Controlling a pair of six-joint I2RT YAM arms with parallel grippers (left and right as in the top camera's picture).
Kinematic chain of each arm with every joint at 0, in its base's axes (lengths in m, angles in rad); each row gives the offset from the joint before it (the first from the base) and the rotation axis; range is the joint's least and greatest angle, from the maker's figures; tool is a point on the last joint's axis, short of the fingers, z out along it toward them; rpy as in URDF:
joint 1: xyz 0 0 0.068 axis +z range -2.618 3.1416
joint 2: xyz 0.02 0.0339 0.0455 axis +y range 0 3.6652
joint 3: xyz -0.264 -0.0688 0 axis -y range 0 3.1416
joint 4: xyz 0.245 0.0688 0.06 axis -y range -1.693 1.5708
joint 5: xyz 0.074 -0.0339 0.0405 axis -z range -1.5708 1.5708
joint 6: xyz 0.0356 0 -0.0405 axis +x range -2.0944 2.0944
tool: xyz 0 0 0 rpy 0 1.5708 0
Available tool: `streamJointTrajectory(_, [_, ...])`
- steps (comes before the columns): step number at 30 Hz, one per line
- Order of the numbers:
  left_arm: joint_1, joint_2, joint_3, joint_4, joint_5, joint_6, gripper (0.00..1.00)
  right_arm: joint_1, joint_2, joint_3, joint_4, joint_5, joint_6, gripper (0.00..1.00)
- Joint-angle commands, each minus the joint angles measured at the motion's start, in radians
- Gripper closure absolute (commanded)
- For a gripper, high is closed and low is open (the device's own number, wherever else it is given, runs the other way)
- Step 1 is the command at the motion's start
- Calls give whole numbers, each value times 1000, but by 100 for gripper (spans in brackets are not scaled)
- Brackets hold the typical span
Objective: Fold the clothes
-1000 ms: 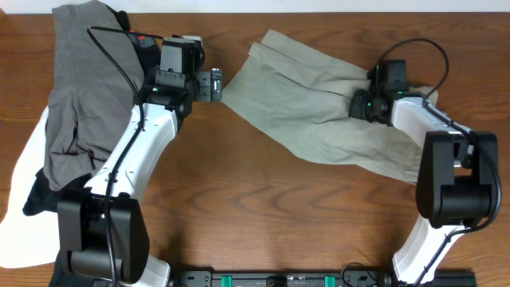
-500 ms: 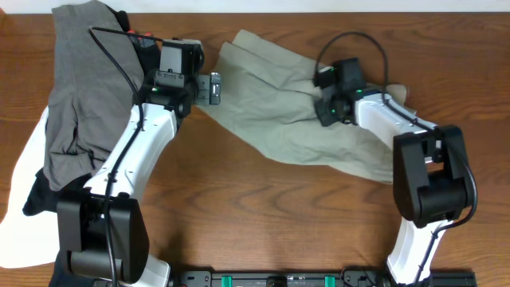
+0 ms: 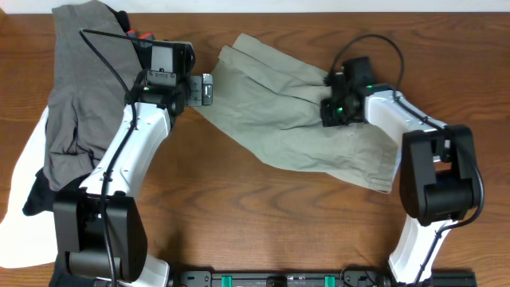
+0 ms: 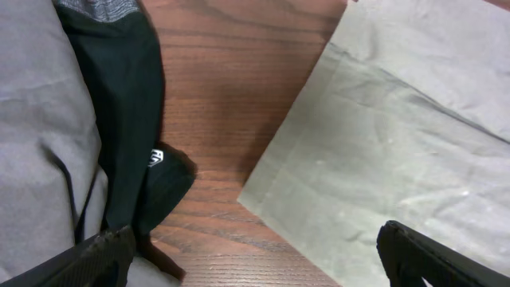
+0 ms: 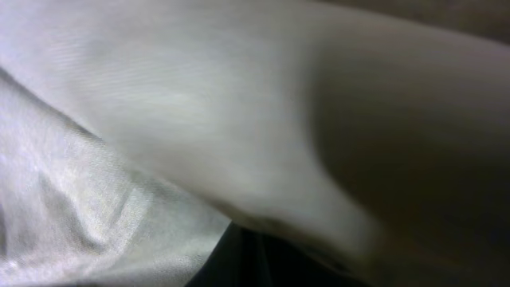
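Note:
The khaki shorts (image 3: 279, 112) lie rumpled across the table's middle and right. My right gripper (image 3: 331, 105) sits on their upper right part and is shut on the cloth. In the right wrist view the pale cloth (image 5: 143, 119) fills the frame and partly hides the fingers. My left gripper (image 3: 205, 89) is open at the shorts' left edge. In the left wrist view the left gripper (image 4: 255, 267) has its fingers wide apart over bare wood, with the shorts' corner (image 4: 398, 135) at the right.
A pile of other clothes lies at the far left: a grey garment (image 3: 80, 88), a black one (image 3: 38, 198) and a white one (image 3: 17, 227). The black one (image 4: 127, 119) and the grey one (image 4: 40, 135) lie just left of my left gripper.
My right gripper dragged the shorts leftward, bringing their left edge to my left gripper, then eased back slightly right. My left arm shifted a little left.

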Motion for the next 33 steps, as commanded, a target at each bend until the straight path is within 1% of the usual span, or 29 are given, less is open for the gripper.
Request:
streamJointTrajectory(1, [4, -4, 13, -6, 6, 4, 2, -84, 67, -51, 42, 138, 94, 91])
streamJointTrajectory(5, [4, -4, 13, -5, 59, 5, 2, -137, 68, -51, 209, 190, 87, 88])
streamJointTrajectory(8, [4, 2, 13, -4, 91, 5, 2, -151, 69, -50, 319, 150, 42, 84])
streamJointTrajectory(10, [4, 14, 13, 2, 126, 5, 2, -151, 64, -42, 354, 95, 16, 79])
streamJointTrajectory(12, [4, 33, 12, 11, 159, 10, 2, -148, 45, -21, 337, 24, 16, 70])
streamJointTrajectory(14, [4, 61, 11, 24, 192, 38, 2, -144, 18, 2, 301, -58, 16, 56])
streamJointTrajectory(16, [4, 103, 11, 50, 237, 77, 2, -140, -20, 31, 247, -124, 19, 50])
streamJointTrajectory(19, [4, 171, 11, 122, 284, 113, 2, -126, -97, 57, 161, -133, 26, 44])
streamJointTrajectory(24, [1, 257, 11, 278, 344, 119, 1, -117, -233, 57, 76, -117, 10, 36])
streamJointTrajectory(25, [-2, 274, 11, 313, 369, 124, 2, -117, -262, 57, 57, -117, 8, 34])
streamJointTrajectory(26, [-4, 285, 11, 337, 384, 128, 5, -117, -278, 57, 45, -117, 6, 33])
streamJointTrajectory(27, [-8, 299, 11, 364, 398, 130, 10, -117, -295, 57, 34, -114, 4, 33])
streamJointTrajectory(29, [-19, 328, 11, 417, 411, 131, 24, -116, -326, 57, 11, -99, 4, 34])
streamJointTrajectory(31, [-31, 351, 11, 448, 411, 150, 38, -116, -344, 57, -9, -95, 4, 38])
streamJointTrajectory(32, [-38, 363, 11, 460, 411, 158, 50, -116, -349, 57, -18, -95, 4, 39])
streamJointTrajectory(33, [-46, 374, 11, 466, 411, 166, 65, -116, -351, 56, -26, -95, 4, 41])
